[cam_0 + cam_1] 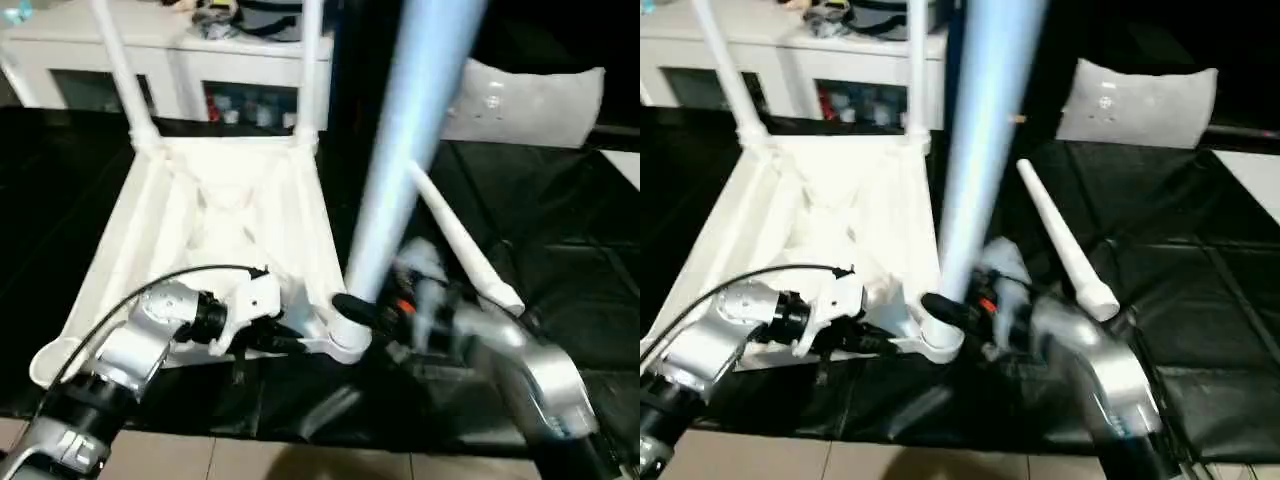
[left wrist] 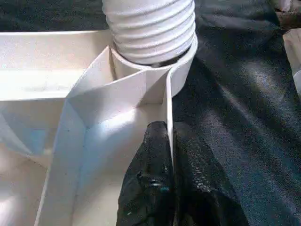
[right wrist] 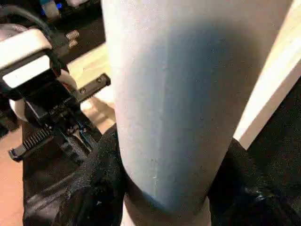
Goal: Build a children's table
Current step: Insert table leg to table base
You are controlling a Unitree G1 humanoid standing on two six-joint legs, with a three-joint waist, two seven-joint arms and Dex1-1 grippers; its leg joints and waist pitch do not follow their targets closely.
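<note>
Black mat (image 1: 560, 230): left tool (image 2: 170, 155) pinches tabletop (image 1: 240, 200) rim; right tool (image 3: 164, 188) clamps leg (image 1: 410, 140).

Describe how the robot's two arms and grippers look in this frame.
Both forearms are silver metal with black joints. The left gripper has a white housing, two black fingers and a thin black cable looping to it. The right gripper has textured black fingers.

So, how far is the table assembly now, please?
Two legs already stand in the far corner sockets of the upturned table top. In hand: the right gripper holds a third leg at the near corner socket, ribbed end entering, while the left gripper pinches the top's rim. Left: a fourth leg lies on the black mat; the near-left socket is empty.
</note>
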